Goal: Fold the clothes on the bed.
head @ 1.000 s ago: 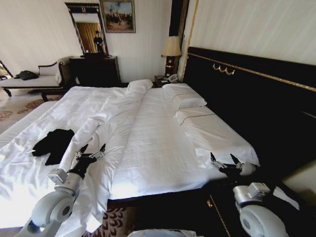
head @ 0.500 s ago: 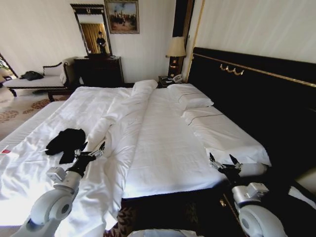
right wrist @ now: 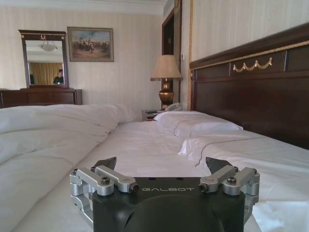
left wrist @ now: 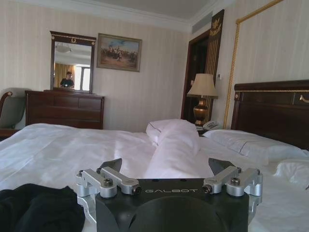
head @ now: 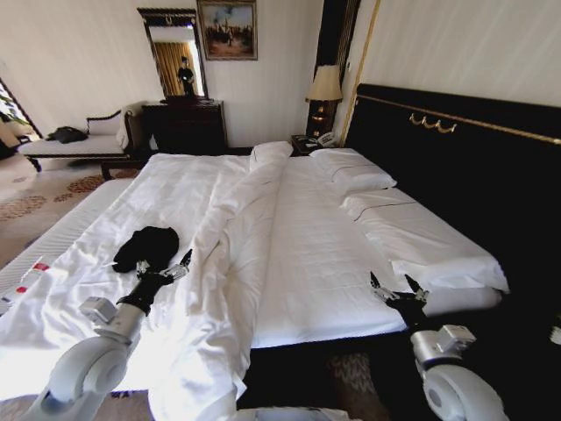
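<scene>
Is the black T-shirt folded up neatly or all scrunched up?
Scrunched up. The black T-shirt lies in a lumpy heap on the bed, with no flat, straight edges. The open left gripper hovers beside it.

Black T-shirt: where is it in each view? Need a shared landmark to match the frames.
Head view: black T-shirt bunched on the white duvet, just beyond the open left gripper.
Left wrist view: in the lower-left corner.
Right wrist view: not in it.
Shared landmark: bedside lamp.
</scene>
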You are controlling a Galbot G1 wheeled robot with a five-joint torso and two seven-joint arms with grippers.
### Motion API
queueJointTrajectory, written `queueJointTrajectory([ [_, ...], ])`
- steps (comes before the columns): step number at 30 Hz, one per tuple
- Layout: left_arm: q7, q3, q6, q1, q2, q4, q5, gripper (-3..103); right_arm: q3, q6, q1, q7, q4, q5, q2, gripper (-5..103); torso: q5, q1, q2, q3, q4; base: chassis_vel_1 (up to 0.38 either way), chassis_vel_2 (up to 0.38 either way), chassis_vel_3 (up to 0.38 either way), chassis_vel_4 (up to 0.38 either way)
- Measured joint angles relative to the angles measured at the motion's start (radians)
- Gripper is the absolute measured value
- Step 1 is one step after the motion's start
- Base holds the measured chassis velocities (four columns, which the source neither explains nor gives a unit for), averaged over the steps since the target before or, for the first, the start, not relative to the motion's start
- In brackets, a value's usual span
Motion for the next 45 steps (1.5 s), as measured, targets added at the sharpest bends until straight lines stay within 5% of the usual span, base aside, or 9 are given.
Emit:
queueJointTrajectory([
  [45, 0.005, -0.02, -0.017, 0.082, -0.016, -0.01, 0.002, 100, 0.023, 0.001, -0.034, 0.002, 0.079, -0.001, 0.025, 100, 0.0003, 0.0, 0.0, 0.0, 0.0001, 0.156, 0.158, -0.156, -0.156],
])
